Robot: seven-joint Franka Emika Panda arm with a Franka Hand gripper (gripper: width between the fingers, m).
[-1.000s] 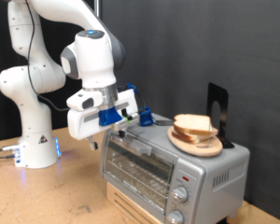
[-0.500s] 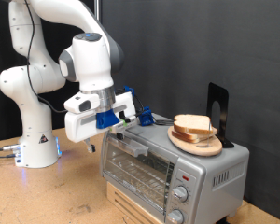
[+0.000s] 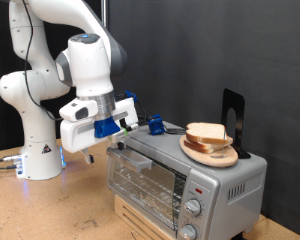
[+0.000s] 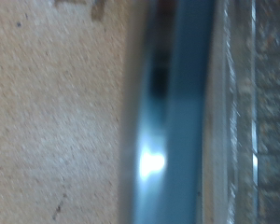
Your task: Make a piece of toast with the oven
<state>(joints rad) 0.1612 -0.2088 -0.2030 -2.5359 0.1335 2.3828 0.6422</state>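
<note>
The gripper (image 3: pixel 118 137) is seen just beside the oven (image 3: pixel 185 180), at its upper corner; its fingers are parted. Two slices of bread are stacked on a wooden plate (image 3: pixel 212 155) atop the oven. No writing can be read.

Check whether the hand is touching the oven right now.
Cannot tell. In the exterior view the hand sits at the top corner of the oven on the view's left, with no plain gap or contact; the wrist view is too blurred to settle it.
</note>
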